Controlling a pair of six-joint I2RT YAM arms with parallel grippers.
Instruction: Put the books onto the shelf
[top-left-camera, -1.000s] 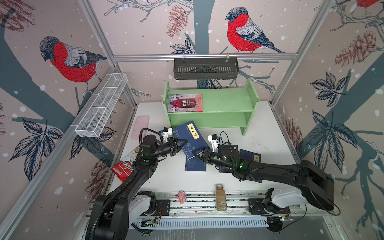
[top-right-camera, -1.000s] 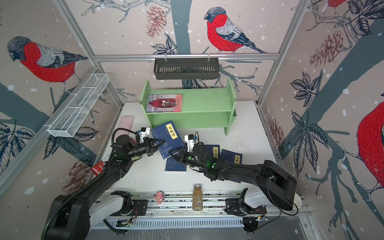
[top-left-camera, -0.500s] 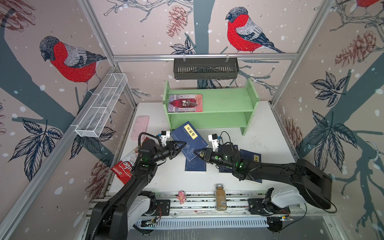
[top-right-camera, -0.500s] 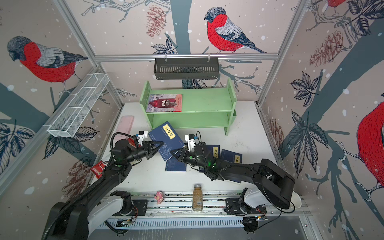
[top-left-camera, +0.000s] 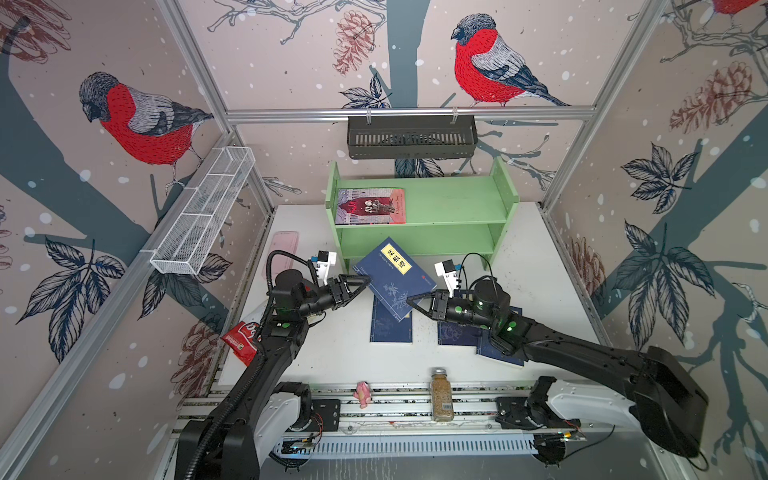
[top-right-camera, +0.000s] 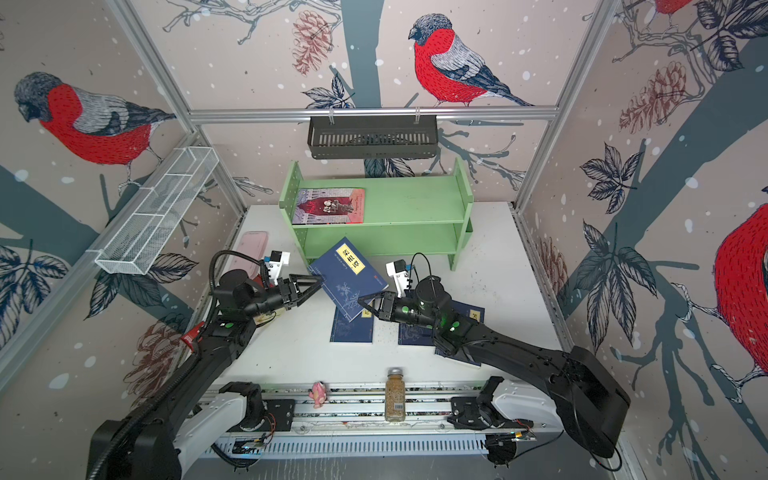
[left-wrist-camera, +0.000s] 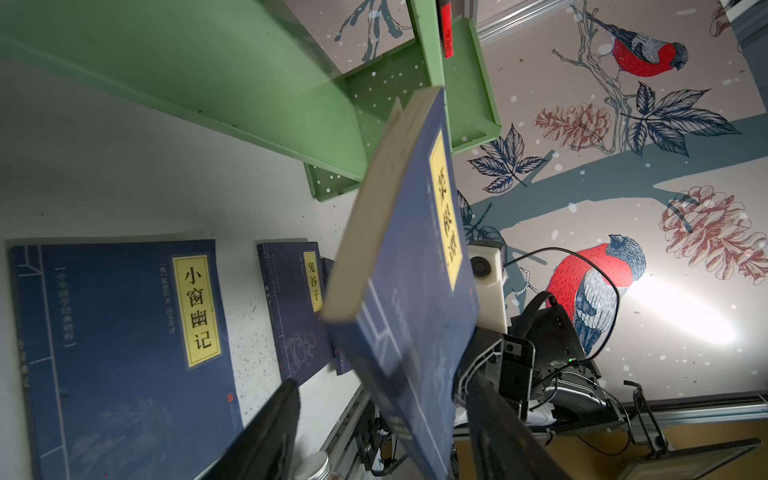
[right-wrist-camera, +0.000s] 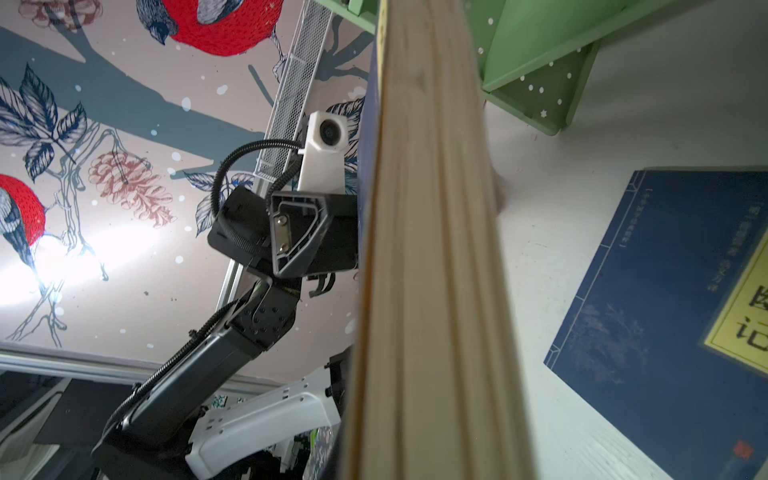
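Tabletop (top-left-camera: 536, 266): white; it carries the shelf at the back and three books lying flat in the front half.

Shelf (top-left-camera: 449, 203): light green with two tiers and upright side panels. It stands at the back of the tabletop and shows in both top views (top-right-camera: 409, 203).

Lifted book (top-left-camera: 392, 278): navy with a yellow title label, in the air and tilted, not yet on the shelf. It hangs just in front of the left half of the lower tier, with the label end toward the shelf.

Flat navy book (top-left-camera: 390, 330): it lies on the tabletop, partly hidden under the lifted book. The left wrist view shows its cover clearly (left-wrist-camera: 124, 353).

Navy pair (top-left-camera: 455, 334): two more books flat on the tabletop, just beside the flat navy book. They overlap each other and are partly covered by the right arm.

Pink-red book (top-left-camera: 370, 206): it lies flat on the top tier, at the left end, next to the side panel.

Right fingers (top-left-camera: 411, 301): pressed together on the lower corner of the lifted book. In the right wrist view the page edge (right-wrist-camera: 428, 249) fills the middle, very near to the camera.

Left fingers (top-left-camera: 360, 283): spread apart at the left corner of the lifted book. In the left wrist view one finger is on each side of this corner, but I cannot tell if either one touches it.

Spice jar (top-left-camera: 441, 395): on its side on the rail in front of the tabletop.
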